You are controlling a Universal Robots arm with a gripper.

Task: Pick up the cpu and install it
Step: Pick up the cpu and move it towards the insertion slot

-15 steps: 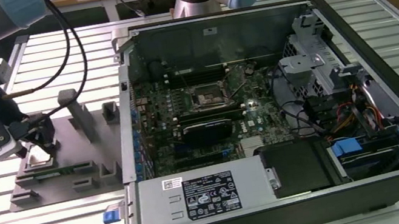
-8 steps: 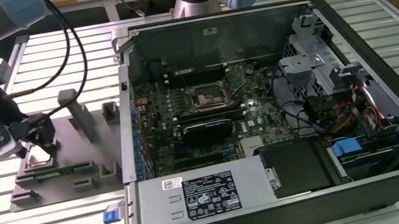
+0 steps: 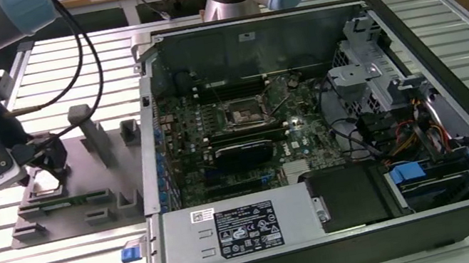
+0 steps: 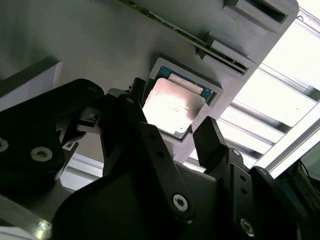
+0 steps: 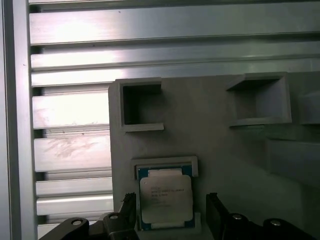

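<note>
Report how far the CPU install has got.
Nothing completed. The small square silver-topped cpu lies in its grey plastic fixture; the open end effector straddles it, not gripping. Lifting it and seating it in the green motherboard's socket remain.

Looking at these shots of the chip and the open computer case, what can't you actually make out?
Exterior view: the motherboard socket is too small to tell whether it is empty.
Second wrist view: the pincer covers part of the rim of the cpu, and glare washes out its top.
First wrist view: the picture's edge cuts off the pincer's fingers and the grey fixture.
</note>
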